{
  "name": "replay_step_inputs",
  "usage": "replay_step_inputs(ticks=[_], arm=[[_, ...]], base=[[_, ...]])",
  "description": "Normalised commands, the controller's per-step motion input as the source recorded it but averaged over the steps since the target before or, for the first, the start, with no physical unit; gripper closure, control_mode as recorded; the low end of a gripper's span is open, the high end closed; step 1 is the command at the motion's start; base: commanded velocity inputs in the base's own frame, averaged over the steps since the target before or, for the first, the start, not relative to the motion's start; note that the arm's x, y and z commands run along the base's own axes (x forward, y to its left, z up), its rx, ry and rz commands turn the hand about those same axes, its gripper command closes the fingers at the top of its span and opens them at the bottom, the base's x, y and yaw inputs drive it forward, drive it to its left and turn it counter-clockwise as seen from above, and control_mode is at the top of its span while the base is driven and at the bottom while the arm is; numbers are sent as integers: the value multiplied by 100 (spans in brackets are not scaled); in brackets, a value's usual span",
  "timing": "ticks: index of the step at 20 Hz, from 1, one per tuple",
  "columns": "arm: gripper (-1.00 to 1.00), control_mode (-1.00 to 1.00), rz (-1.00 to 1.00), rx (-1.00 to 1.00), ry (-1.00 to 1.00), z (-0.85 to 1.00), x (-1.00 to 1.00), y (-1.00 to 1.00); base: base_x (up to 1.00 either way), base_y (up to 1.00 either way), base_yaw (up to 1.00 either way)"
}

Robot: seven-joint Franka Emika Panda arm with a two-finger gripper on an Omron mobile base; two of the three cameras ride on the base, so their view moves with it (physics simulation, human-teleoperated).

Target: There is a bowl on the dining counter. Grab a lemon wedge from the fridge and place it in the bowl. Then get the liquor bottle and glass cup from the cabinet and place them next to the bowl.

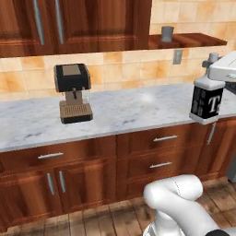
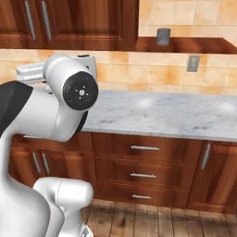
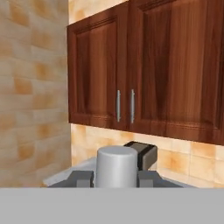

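The liquor bottle (image 1: 207, 103) is seen held upright above the counter (image 1: 124, 113), its grey cap (image 3: 117, 166) pinched between the fingers (image 3: 79, 178), long axis vertical.

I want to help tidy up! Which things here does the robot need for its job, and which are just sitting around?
For the job: liquor bottle, gripped in the hand.
Just sitting around: coffee machine, wall socket, closed cupboards.

My arm: glossy white shells.
A round dark joint cap (image 2: 80, 91) with small pale markings; black band at one link.
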Motion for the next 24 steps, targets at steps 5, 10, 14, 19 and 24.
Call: replay_step_inputs(ticks=[5,10,14,19,24], arm=[[100,100,0,0,0,0,0,0],[100,100,0,0,0,0,0,0],[100,100,0,0,0,0,0,0],[100,100,0,0,0,0,0,0],[100,100,0,0,0,0,0,0]], base=[[-40,96,-34],[-63,85,-35],[-78,76,-36],[-100,62,-31],[-100,40,-27]])
